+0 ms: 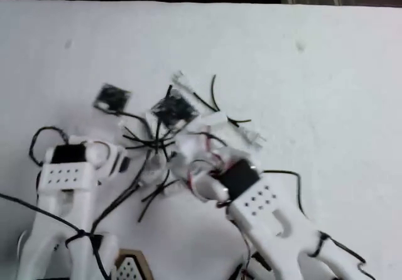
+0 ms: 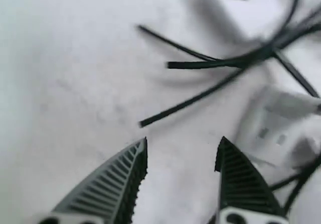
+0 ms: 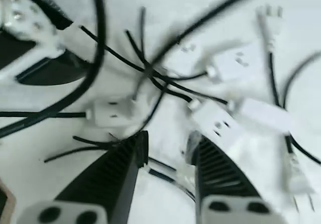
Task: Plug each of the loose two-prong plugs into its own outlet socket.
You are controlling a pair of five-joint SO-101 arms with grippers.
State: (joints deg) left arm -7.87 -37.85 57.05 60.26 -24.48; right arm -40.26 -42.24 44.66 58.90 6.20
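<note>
Right wrist view: the right hand (image 3: 168,142), spread and empty, hangs by a socket (image 3: 113,112) while a plug (image 3: 268,20) lies loose. Left hand (image 2: 183,142) is spread too; apparently most plugging remains.
</note>
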